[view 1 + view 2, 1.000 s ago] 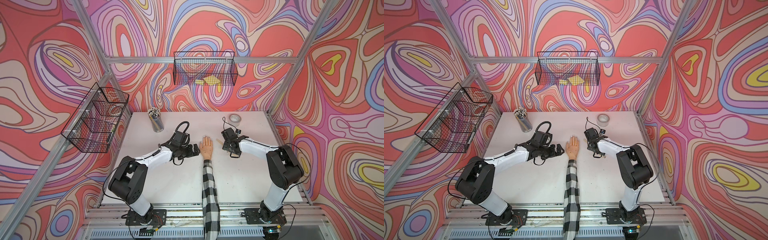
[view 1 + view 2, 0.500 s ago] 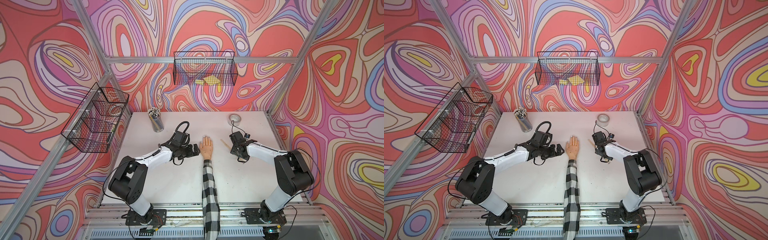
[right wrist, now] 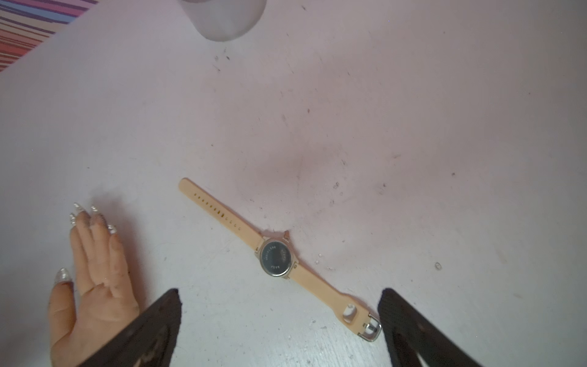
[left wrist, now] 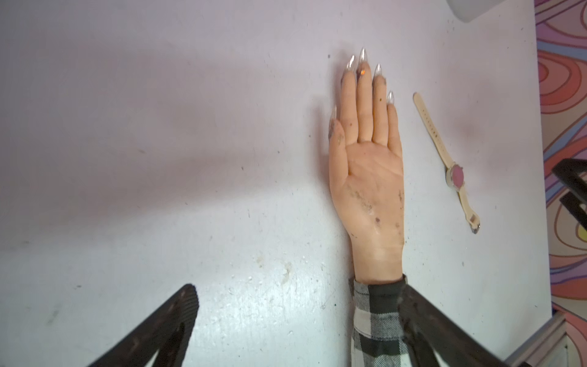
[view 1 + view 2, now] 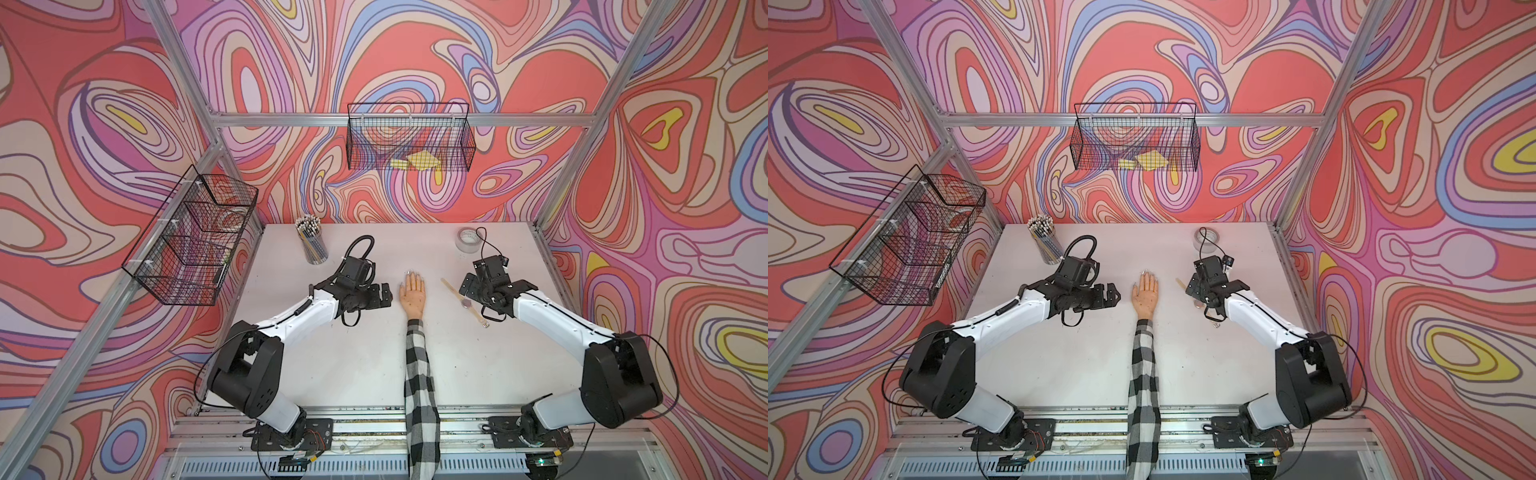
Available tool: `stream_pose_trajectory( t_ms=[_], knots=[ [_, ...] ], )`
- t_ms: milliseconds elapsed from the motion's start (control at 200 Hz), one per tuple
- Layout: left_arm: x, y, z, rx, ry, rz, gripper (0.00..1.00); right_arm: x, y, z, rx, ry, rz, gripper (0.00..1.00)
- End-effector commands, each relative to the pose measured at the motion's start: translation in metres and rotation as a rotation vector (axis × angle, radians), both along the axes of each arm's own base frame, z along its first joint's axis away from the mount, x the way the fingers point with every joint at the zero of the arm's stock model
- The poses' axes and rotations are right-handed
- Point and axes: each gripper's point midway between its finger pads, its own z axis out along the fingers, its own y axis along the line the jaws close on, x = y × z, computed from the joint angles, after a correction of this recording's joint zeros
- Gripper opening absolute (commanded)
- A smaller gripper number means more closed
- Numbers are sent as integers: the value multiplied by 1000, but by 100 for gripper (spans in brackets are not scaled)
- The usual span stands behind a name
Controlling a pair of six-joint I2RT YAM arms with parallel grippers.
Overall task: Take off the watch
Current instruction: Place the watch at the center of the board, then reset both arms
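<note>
- Lying flat and stretched out straight on the white table (image 5: 353, 365), the watch (image 3: 275, 258) sits directly below the right gripper (image 3: 279, 298), off the mannequin hand (image 5: 412, 297).
- The right gripper is released, with its jaws spread wide and nothing between them. The buckle end lies on the table below, clear of the fingers.
- From this gripper, the watch's holed strap tip points away to the back left, past the hand's fingertips, and the mannequin hand lies off to its side, apart from the watch.
- The left gripper (image 5: 384, 295) is also released and holds nothing, hovering just beside the mannequin hand on the side away from the watch.
- In the left wrist view one finger (image 4: 422, 321) crosses over the plaid sleeve (image 4: 374, 321), and the watch (image 4: 455, 176) lies beyond the palm.
</note>
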Motion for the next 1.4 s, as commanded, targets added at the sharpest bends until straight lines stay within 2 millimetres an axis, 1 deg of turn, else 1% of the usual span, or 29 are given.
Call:
stream_pose_trajectory(
  t_ms=[0, 70, 100, 155, 265, 300, 351, 461, 541, 611, 701, 736, 751, 776, 836, 901, 951, 1006, 1031, 1062, 1127, 1152, 1207, 1232, 1277, 1297, 1312, 1357, 1397],
  knots=[
    [17, 33, 32, 126, -142, 65, 99, 17, 9, 45, 25, -141, 74, 98],
    [24, 49, 47, 186, -248, 107, 99, 20, 4, 62, 0, -195, 73, 98],
    [31, 54, 58, 200, -326, 133, 99, 21, 1, 70, -16, -223, 70, 98],
    [34, 67, 73, 233, -442, 176, 99, 23, -8, 77, -51, -256, 44, 98],
    [35, 99, 103, 320, -679, 285, 99, 27, -29, 79, -135, -310, -17, 98],
    [35, 109, 109, 349, -726, 314, 99, 29, -36, 80, -155, -335, -36, 98],
    [34, 125, 113, 380, -754, 355, 99, 30, -45, 79, -172, -362, -61, 98],
    [35, 167, 109, 478, -777, 435, 99, 32, -64, 75, -224, -396, -72, 98],
    [36, 186, 102, 555, -811, 447, 99, 31, -77, 67, -279, -398, -78, 98],
    [39, 200, 86, 609, -783, 458, 99, 32, -86, 57, -304, -398, -76, 98],
    [39, 218, 63, 665, -733, 506, 99, 33, -97, 40, -352, -364, -71, 98],
    [40, 220, 57, 674, -730, 506, 99, 33, -101, 32, -373, -351, -65, 98],
    [34, 222, 42, 690, -705, 492, 99, 34, -102, 30, -383, -348, -64, 98],
    [32, 223, 33, 701, -693, 487, 99, 34, -105, 25, -397, -348, -66, 98],
    [28, 227, 15, 719, -636, 490, 99, 34, -114, 15, -422, -347, -72, 98],
    [24, 230, 2, 696, -659, 508, 99, 33, -120, 2, -445, -349, -72, 98],
    [19, 232, 1, 682, -712, 528, 99, 33, -122, -4, -464, -375, -69, 98],
    [19, 232, -4, 655, -718, 515, 99, 31, -119, -5, -466, -455, -62, 98],
    [20, 229, -6, 643, -709, 497, 99, 29, -118, -6, -464, -484, -60, 98],
    [22, 225, -9, 629, -698, 465, 99, 31, -118, -1, -465, -523, -61, 98],
    [27, 220, -11, 611, -708, 422, 100, 34, -106, 3, -469, -583, 15, 98],
    [27, 217, -12, 595, -711, 404, 99, 34, -103, 0, -464, -598, 31, 98],
    [27, 208, -16, 539, -715, 330, 99, 33, -105, -7, -464, -629, 17, 98],
    [27, 205, -19, 522, -719, 306, 99, 34, -103, -3, -473, -665, 29, 98],
    [27, 203, -26, 506, -710, 286, 99, 37, -94, -13, -449, -623, 90, 98],
    [29, 201, -26, 507, -724, 277, 99, 38, -93, -15, -450, -629, 97, 98],
    [31, 201, -27, 511, -721, 273, 99, 38, -94, -21, -453, -624, 97, 98],
    [32, 202, -29, 509, -700, 275, 99, 38, -96, -13, -465, -675, 74, 98],
    [33, 202, -29, 505, -696, 276, 99, 39, -94, -21, -437, -622, 91, 98]
  ],
)
